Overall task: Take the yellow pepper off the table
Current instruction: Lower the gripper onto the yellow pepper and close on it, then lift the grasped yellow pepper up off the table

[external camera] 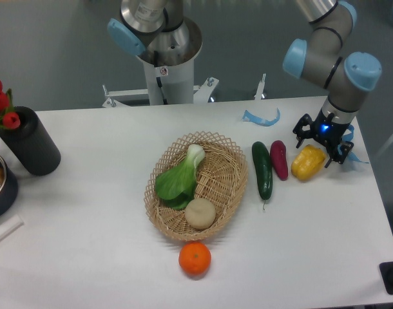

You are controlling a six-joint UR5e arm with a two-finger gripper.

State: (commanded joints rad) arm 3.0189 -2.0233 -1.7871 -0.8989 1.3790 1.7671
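White counter (87, 212), right end. Yellow pepper (308, 161) lying beside purple eggplant (278, 159), long axis slanting toward far right. Tool (322, 142) directly over pepper's far-right end, jaws spread, nothing gripped; short drop needed.

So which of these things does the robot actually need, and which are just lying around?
Needed: yellow pepper, gripper, table.

Lying about: cucumber, purple vegetable, basket holding greens and a pale round thing, orange, black vase with red flowers.

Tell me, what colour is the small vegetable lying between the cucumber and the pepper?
Dark reddish-purple, clearest in the fixed camera view.
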